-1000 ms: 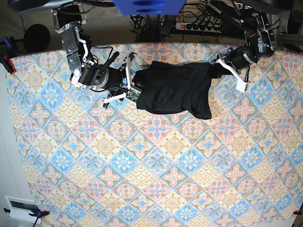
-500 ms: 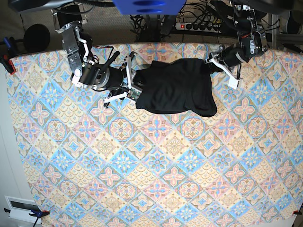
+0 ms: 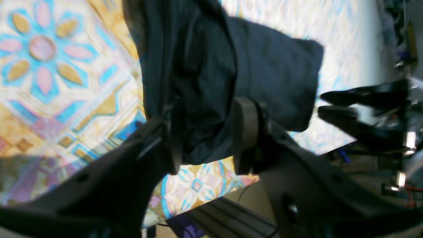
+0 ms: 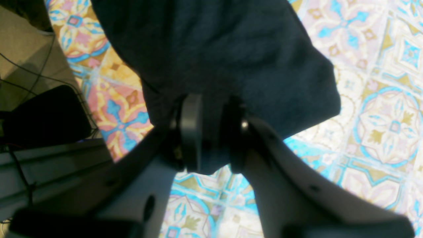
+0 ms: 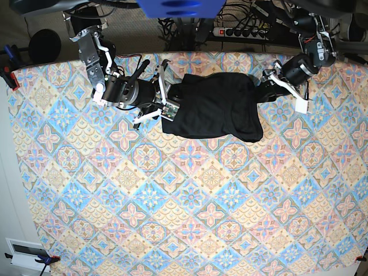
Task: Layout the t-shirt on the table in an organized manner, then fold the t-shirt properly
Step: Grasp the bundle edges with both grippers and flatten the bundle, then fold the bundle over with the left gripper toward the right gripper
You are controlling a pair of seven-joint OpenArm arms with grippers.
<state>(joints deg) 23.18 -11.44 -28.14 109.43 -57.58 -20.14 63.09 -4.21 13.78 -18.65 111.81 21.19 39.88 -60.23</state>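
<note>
While I watch the base view, the t-shirt (image 5: 215,109) lies bunched as a dark, roughly rectangular heap near the top edge of the table (image 5: 172,207), just above the middle of the frame. At the heap's left end my right gripper (image 4: 211,132) is part open over the black fabric, with a narrow gap between its pads. At the right end my left gripper (image 3: 206,135) has its jaws standing apart, with cloth hanging loosely between them; I cannot tell whether the pads touch it.
</note>
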